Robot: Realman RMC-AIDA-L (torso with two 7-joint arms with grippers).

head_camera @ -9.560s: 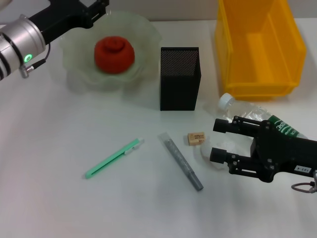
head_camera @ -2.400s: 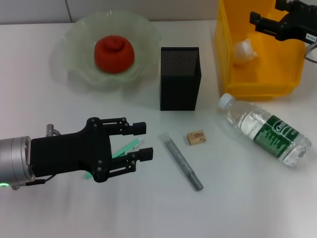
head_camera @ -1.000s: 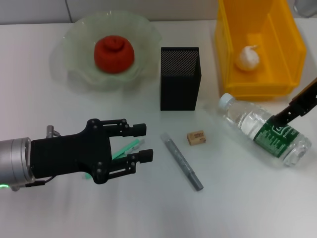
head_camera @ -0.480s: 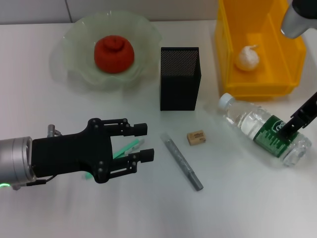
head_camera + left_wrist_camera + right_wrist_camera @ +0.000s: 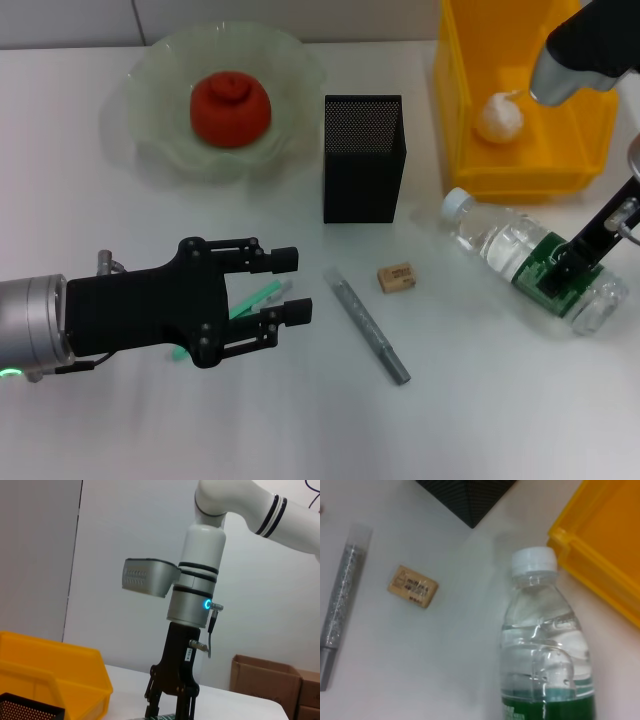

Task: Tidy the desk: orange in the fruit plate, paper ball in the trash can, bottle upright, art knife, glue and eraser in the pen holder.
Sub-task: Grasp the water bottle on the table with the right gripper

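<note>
The red-orange fruit (image 5: 231,108) sits in the pale green scalloped glass bowl (image 5: 160,150), and the white crumpled paper wad (image 5: 498,117) lies inside the bright yellow plastic bin (image 5: 470,90), so the step in hand looks to be the bottle. The clear plastic water bottle with the green label and white cap (image 5: 505,248) lies on its side on the white tabletop (image 5: 300,430), cap toward the tall black mesh box (image 5: 364,158), just in front of the bin. The right gripper (image 5: 567,267) is down over the label end; its jaws are spread, not pinching. Next it needs a firm hold on the body, then a swing to stand it on its base. The left gripper (image 5: 268,290) hovers with jaws spread over a green pen-like tool (image 5: 256,297), mostly hidden beneath it. The tan eraser (image 5: 396,277) and grey glittery stick (image 5: 366,325) wait on the tabletop.
</note>
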